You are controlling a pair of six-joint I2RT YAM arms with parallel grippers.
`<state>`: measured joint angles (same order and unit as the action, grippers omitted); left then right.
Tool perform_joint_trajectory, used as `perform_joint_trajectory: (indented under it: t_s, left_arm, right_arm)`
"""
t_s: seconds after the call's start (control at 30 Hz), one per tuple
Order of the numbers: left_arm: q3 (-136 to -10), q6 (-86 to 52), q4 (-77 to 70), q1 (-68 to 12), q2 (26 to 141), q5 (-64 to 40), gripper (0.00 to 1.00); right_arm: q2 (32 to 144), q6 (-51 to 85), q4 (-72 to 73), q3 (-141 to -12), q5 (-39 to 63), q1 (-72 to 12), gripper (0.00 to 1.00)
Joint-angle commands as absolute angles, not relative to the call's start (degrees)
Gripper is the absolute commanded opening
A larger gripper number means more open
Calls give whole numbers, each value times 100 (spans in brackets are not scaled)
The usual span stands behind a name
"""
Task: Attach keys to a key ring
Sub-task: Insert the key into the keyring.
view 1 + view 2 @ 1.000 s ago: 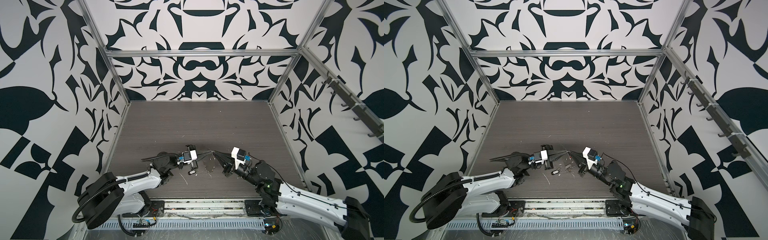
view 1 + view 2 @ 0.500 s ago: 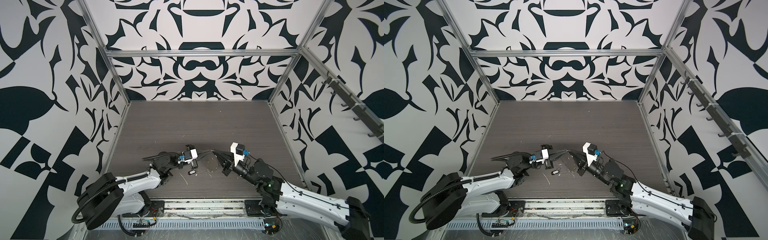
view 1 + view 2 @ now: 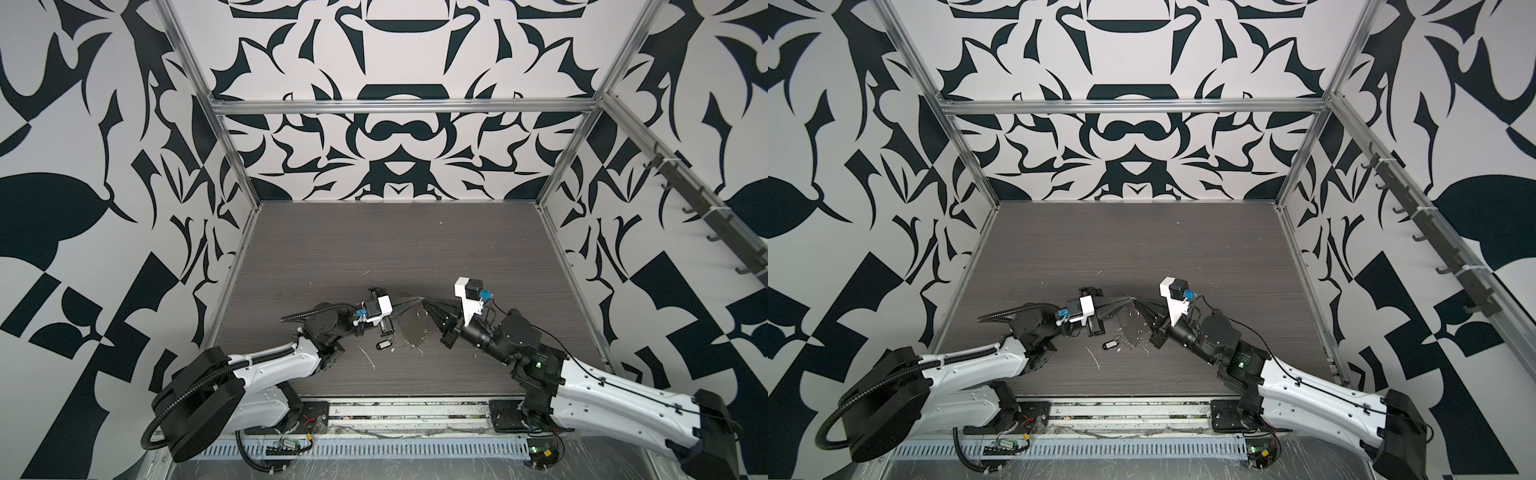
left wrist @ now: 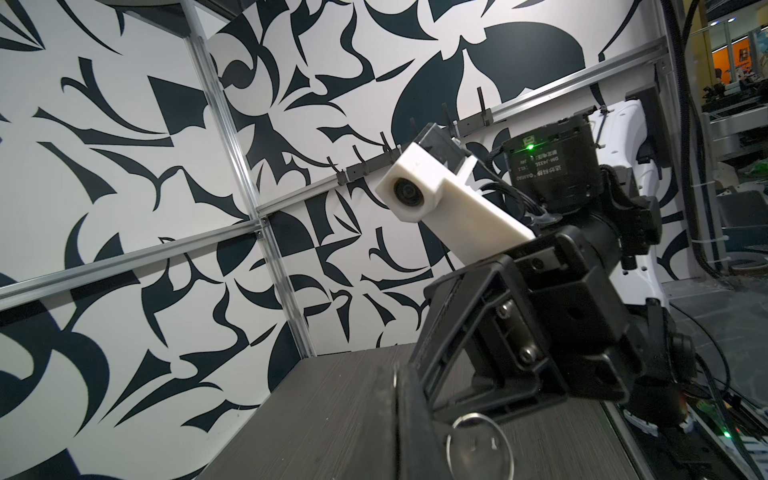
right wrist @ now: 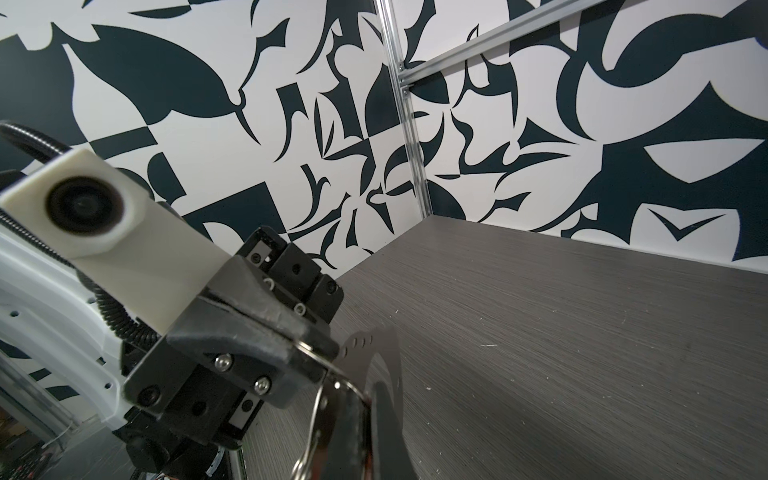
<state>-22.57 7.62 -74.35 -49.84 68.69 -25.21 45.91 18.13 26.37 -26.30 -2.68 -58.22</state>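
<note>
Since a second ago the right arm has turned its wrist a little, while the left arm has hardly shifted and the key ring hangs where it did. We see both arms stretched high over the table, their fingers angled toward each other so the tips meet directly above the key ring. The left hand is closed tight, and the right wrist view shows its tips pinching the ring's thin wire rim. The right hand is closed as well, gripping the same rim right beside the left tips. The key ring is a thin grey hoop with a smoky, see-through face, dangling clear of the table. The keys with the black, white-labelled tag lie flat on the table just beside the key ring, on the left arm's side. The table is dark grey with a fine wood grain. The fingers are matte black plastic, and the wrist camera housings are white and blocky.
</note>
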Motion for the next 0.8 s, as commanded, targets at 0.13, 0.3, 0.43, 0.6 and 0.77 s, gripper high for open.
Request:
perform_joint_trajectory:
  t_s: [0.13, 0.3, 0.43, 0.6, 0.77]
  left_arm:
    - [-2276, 614, -8173, -5140, 6605, -3031, 0]
    - [-2285, 600, -8173, -5142, 6625, -3004, 4]
    - [-2275, 611, -8174, -5137, 6633, -2910, 28]
    - [-2259, 731, -8163, -5140, 6668, -2745, 39]
    - [-2298, 1167, -8164, -5141, 6895, -2466, 47]
  right_arm:
    - [4677, 1951, 1965, -2696, -996, -5726, 0]
    - [4352, 1935, 1676, -2627, -1605, -5724, 0]
    - [4111, 1776, 1282, -2697, -2063, -5722, 0]
    - [4001, 1470, 776, -2879, -2547, -5724, 0]
    - [4204, 995, 442, -3124, -2583, -5722, 0]
